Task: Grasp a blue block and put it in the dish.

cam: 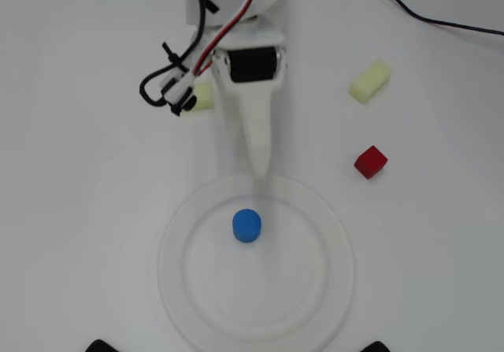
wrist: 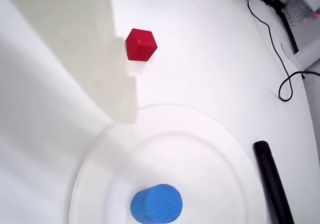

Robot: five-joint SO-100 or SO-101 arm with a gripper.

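Note:
The blue block [cam: 246, 225] [wrist: 156, 204], a short cylinder, stands upright inside the dish [cam: 331, 250] [wrist: 220, 134], a little above centre in the overhead view. My gripper [cam: 260, 183] [wrist: 124, 115] hangs over the dish's top rim, apart from the block and holding nothing. Only one white finger [cam: 253, 131] [wrist: 75, 48] shows, so the gap between the jaws is hidden.
A red cube [cam: 370, 161] [wrist: 140, 44] lies right of the gripper, outside the dish. One pale yellow block [cam: 370, 81] sits further up right, another [cam: 204, 96] peeks out beside the arm. A black cable [cam: 441, 21] [wrist: 280, 58] runs at the top right. A black bar [wrist: 272, 181] lies by the dish.

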